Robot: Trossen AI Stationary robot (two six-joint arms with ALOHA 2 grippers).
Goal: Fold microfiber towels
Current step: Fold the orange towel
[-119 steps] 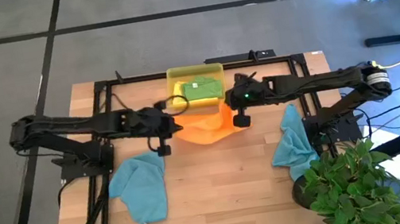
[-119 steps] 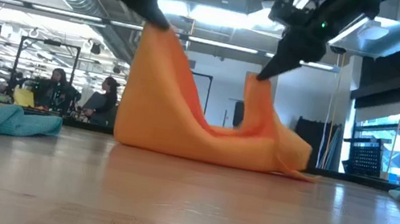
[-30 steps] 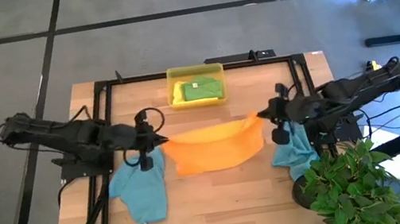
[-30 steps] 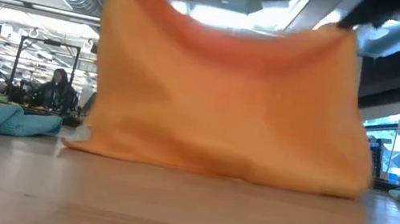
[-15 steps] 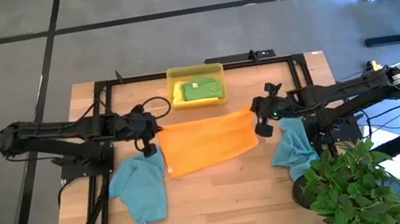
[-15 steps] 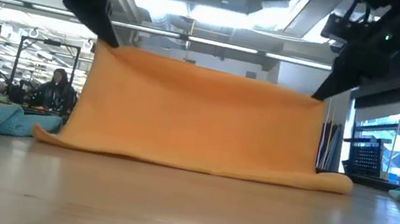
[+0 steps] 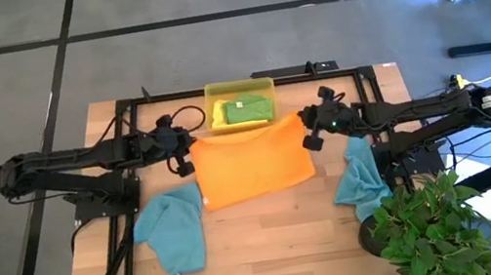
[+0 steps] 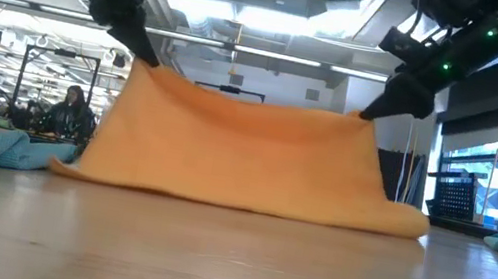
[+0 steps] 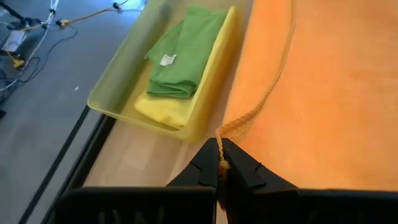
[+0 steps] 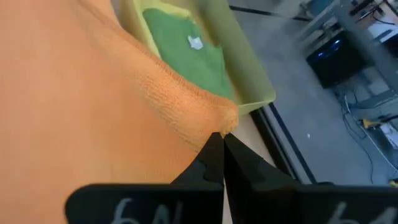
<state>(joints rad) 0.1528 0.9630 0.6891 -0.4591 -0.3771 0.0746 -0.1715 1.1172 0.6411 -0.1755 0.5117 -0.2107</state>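
Observation:
An orange microfiber towel (image 7: 255, 164) slopes over the table's middle. Its near edge (image 8: 248, 205) lies on the wood and its two far corners are raised. My left gripper (image 7: 190, 147) is shut on the far left corner, and my right gripper (image 7: 302, 122) is shut on the far right corner. Just beyond the towel, a yellow translucent tray (image 7: 264, 83) holds a folded green towel (image 9: 183, 53) on a yellow one (image 9: 168, 109). One crumpled teal towel (image 7: 173, 230) lies near left. Another teal towel (image 7: 360, 176) lies at the right. My left gripper pinches the orange towel's far left corner (image 9: 221, 133) between its two fingertips, coming slanting down from the table's left. The corner is lifted, and the cloth slopes from it down to the table. My right gripper pinches the far right corner (image 10: 226, 122) at its fingertips, slanting down from the table's right. That corner is raised too, and the edge between the two corners (image 8: 256, 100) sags a little.
The tray stands close behind the held edge. A black frame (image 7: 122, 108) runs round the table's far and side edges. A potted plant (image 7: 433, 226) fills the near right corner. Bare wood (image 7: 272, 242) lies in front of the orange towel.
Both grippers have moved toward the table's far edge and downward, still shut on the corners, and have come a little closer together. The orange towel, which hung like a curtain, now slopes lower, with more of it laid on the table and its near edge still resting there.

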